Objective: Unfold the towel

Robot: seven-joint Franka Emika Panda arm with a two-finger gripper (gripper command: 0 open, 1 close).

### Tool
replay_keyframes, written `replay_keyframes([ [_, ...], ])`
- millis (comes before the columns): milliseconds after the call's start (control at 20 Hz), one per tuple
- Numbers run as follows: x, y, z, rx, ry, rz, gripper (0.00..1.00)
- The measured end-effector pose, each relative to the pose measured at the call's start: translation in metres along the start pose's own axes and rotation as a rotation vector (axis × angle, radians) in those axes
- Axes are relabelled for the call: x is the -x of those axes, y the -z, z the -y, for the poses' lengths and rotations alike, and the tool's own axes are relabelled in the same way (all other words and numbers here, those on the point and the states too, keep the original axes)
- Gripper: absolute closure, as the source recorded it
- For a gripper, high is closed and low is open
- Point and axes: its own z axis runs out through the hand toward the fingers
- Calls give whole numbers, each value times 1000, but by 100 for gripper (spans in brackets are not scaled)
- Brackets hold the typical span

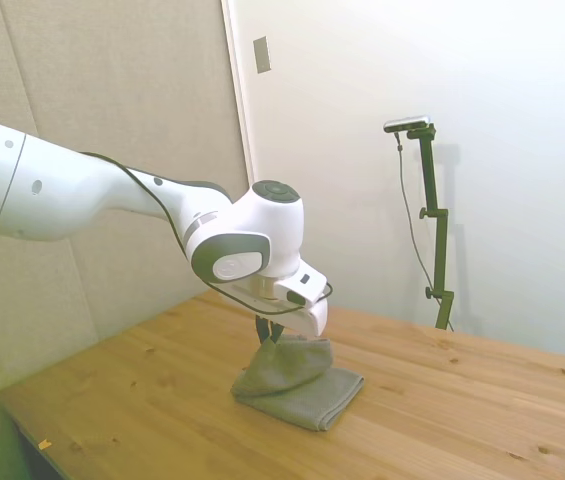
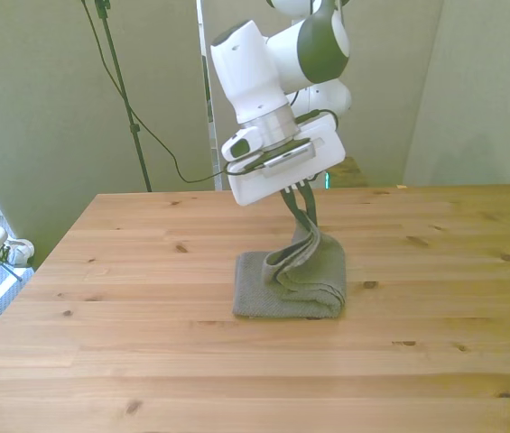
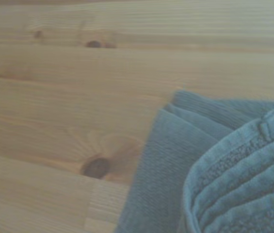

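The towel [image 2: 288,284] is lain folded mid-table [image 2: 146,361], its top layer pinched and lifted at the far edge by the gripper [image 2: 309,221], closed on it. Thin grip: the layer may be dropped, or the whole towel dragged.

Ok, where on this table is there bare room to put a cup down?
Bare table lies on every side of the towel: the wide strip along the near edge, and both ends at the front view's left and right. It is crowded only over the towel, where the gripper holds up a fold.
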Motion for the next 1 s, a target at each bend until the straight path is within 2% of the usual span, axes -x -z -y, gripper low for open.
replay_keyframes([
  [300, 24, -9, 54, -11, 280, 46, 100],
  [450, 32, -15, 70, 9, 346, 51, 100],
  [750, 49, -39, 98, 100, 486, -11, 100],
  [1000, 67, -54, 125, 102, 544, -44, 100],
])
